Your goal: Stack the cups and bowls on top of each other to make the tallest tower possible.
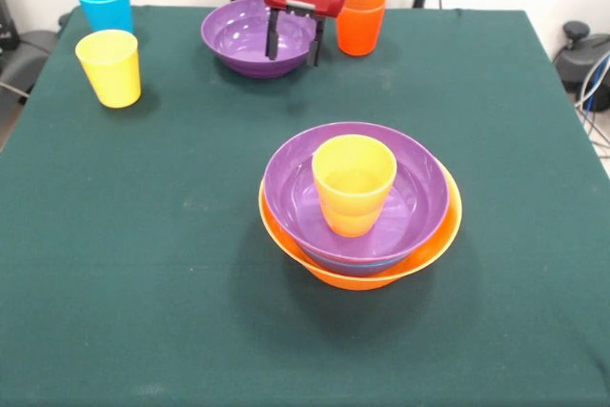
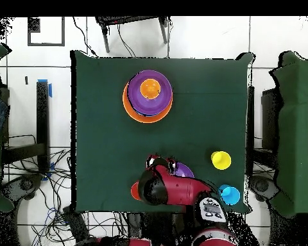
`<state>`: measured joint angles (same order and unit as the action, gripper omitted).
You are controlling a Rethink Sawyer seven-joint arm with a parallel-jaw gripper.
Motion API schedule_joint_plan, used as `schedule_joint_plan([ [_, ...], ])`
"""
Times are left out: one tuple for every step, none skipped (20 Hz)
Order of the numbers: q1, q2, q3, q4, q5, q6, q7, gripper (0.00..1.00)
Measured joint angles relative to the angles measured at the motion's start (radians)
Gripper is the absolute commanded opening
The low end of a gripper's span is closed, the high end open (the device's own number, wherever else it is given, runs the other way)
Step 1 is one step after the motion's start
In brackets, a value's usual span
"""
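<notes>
Just in front of the far purple plastic bowl [image 1: 255,37] we see the red and black claw [image 1: 294,43] hanging with its two dark fingers [image 1: 273,37] spread apart and holding nothing; both fingers hang above the table, one of them on the side toward the red-orange plastic cup [image 1: 360,20]. That cup stands upright just beside the bowl. In the overhead view the arm [image 2: 172,189] covers most of this bowl, leaving only a purple sliver [image 2: 183,170] showing.

Moving outward along the same edge of the dark green table [image 1: 143,264], we find a light blue plastic cup [image 1: 105,4] at the corner and a yellow plastic cup [image 1: 110,67] just in front of it, both upright and apart from the bowl.

Nearer the middle of the table we see the tower [image 1: 360,205]: a large orange plastic bowl [image 1: 429,250] as base, a thin blue rim [image 1: 367,265] peeking above it, a wide purple bowl [image 1: 419,188] nested on that, and an orange-yellow cup [image 1: 353,184] standing upright inside.
</notes>
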<state>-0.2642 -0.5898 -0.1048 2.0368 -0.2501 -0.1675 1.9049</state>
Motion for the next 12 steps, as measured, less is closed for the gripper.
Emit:
schedule_joint_plan([
  [0.001, -0.005, -0.002, 0.002, 0.000, 0.000, 0.000, 1.00],
  [0.003, -0.008, -0.003, 0.003, 0.000, 0.000, 0.000, 1.00],
  [0.005, -0.011, -0.005, 0.004, 0.000, 0.000, 0.000, 1.00],
  [0.007, -0.013, -0.009, 0.005, 0.000, 0.000, 0.000, 1.00],
  [0.015, -0.014, -0.018, 0.005, 0.000, -0.001, 0.000, 1.00],
  [0.024, -0.013, -0.027, 0.005, 0.000, -0.003, 0.000, 1.00],
  [0.036, -0.011, -0.037, 0.005, 0.000, -0.006, 0.000, 1.00],
  [0.052, -0.008, -0.050, 0.006, 0.000, -0.012, 0.000, 1.00],
  [0.059, -0.006, -0.055, 0.006, 0.000, -0.016, 0.000, 1.00],
  [0.074, -0.005, -0.065, 0.008, 0.000, -0.028, 0.000, 1.00],
  [0.083, -0.005, -0.070, 0.011, 0.000, -0.040, 0.000, 1.00],
  [0.087, -0.005, -0.072, 0.013, 0.000, -0.049, 0.000, 1.00],
])
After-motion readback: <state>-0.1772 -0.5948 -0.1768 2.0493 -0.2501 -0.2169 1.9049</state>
